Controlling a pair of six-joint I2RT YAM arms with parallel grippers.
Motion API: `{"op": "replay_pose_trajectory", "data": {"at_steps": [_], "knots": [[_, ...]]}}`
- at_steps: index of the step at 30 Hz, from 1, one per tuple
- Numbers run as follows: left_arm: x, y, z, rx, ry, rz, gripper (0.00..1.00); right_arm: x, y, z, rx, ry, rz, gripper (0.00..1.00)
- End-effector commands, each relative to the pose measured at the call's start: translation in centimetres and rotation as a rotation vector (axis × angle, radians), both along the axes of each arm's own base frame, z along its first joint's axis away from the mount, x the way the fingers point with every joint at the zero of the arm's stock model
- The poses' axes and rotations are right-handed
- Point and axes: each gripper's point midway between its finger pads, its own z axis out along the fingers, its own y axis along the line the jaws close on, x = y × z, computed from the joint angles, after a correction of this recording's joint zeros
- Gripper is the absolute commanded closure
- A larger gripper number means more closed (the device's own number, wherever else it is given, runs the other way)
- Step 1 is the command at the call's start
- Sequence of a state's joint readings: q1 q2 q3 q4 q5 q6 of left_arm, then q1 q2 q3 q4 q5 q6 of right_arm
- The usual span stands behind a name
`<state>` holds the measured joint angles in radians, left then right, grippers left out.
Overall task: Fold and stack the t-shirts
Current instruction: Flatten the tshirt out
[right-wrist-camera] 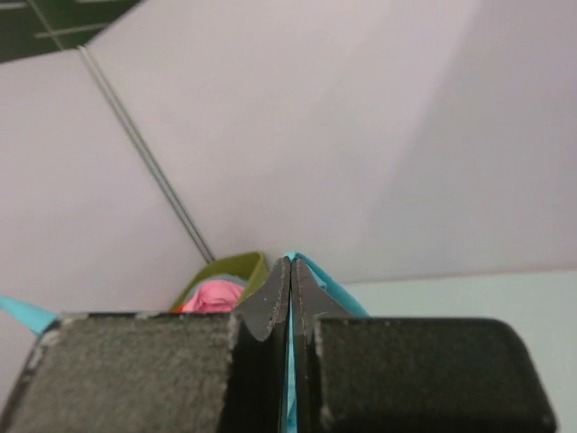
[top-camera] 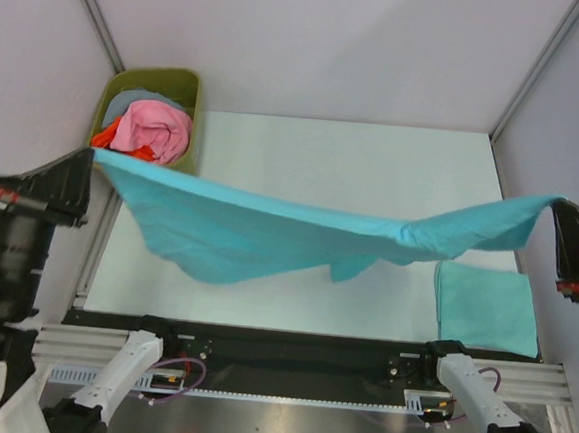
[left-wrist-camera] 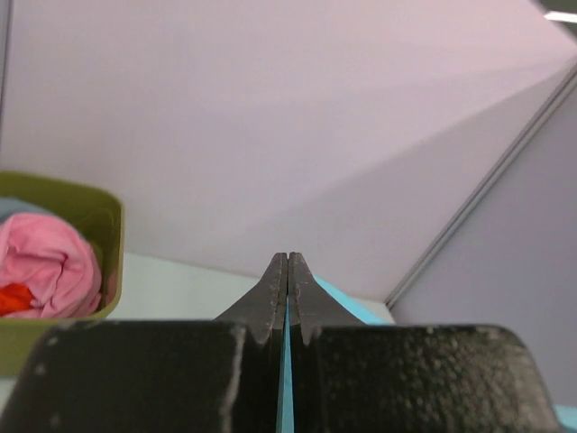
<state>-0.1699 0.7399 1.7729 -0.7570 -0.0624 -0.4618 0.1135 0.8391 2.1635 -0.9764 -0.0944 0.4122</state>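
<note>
Top external: L fingers (top-camera: 77, 180), R fingers (top-camera: 569, 234) pinch t-shirt (top-camera: 268, 230) (corners hidden); bin (top-camera: 180, 83) part-covered.

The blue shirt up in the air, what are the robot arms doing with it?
Two robot arms are holding one teal t-shirt stretched out above the table. The left hand pinches one end and the right hand pinches the other, so the middle sags. A second t-shirt lies folded at the table's near right corner. A green bin at the far left holds pink clothes.
</note>
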Motion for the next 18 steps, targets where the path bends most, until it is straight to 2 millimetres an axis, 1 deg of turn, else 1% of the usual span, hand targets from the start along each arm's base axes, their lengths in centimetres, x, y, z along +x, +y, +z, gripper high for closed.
{"op": "replay_pose_trajectory", "data": {"at_steps": [1,3,4,5,7,10,11,12,13,14,16,17,18], "knots": [[-3.1,0.4,2.3,0.006,-0.127,-0.007,1.0,-0.9,0.0,0.6,-0.022,-0.04,0.022,1.0],[-3.4,0.4,2.5,0.004,-0.141,-0.007,1.0,-0.2,-0.4,0.3,-0.023,-0.035,-0.003,1.0],[-3.0,0.4,2.5,0.004,-0.135,-0.006,1.0,0.9,-0.3,-0.1,-0.029,-0.017,0.002,1.0],[-2.8,0.4,2.3,0.004,-0.127,-0.005,1.0,1.4,-0.3,-0.1,-0.029,-0.016,0.0,1.0],[-1.9,0.0,2.4,0.005,-0.114,-0.015,1.0,2.7,0.4,-0.2,-0.033,-0.003,0.029,1.0],[-1.8,-0.5,2.7,0.004,-0.119,-0.044,1.0,3.2,1.3,-0.1,-0.043,0.006,0.072,1.0],[-1.9,-0.7,2.8,0.006,-0.124,-0.053,1.0,2.6,1.3,0.5,-0.044,-0.013,0.078,1.0],[-2.0,-0.7,2.9,0.006,-0.131,-0.054,1.0,2.3,1.4,0.7,-0.053,-0.018,0.083,1.0],[-2.3,-1.3,2.9,0.02,-0.137,-0.091,1.0,2.0,1.6,0.5,-0.064,-0.01,0.098,1.0],[-2.8,-1.4,3.0,0.02,-0.15,-0.097,1.0,1.1,1.5,1.1,-0.068,-0.032,0.103,1.0],[-3.4,-1.4,3.0,0.021,-0.159,-0.104,1.0,0.2,1.5,1.1,-0.081,-0.031,0.11,1.0],[-4.1,-1.3,3.1,0.02,-0.173,-0.106,1.0,-0.2,1.5,1.3,-0.081,-0.039,0.112,1.0],[-4.4,-1.3,3.1,0.019,-0.179,-0.109,1.0,-1.4,1.3,1.8,-0.077,-0.066,0.114,1.0]]}}
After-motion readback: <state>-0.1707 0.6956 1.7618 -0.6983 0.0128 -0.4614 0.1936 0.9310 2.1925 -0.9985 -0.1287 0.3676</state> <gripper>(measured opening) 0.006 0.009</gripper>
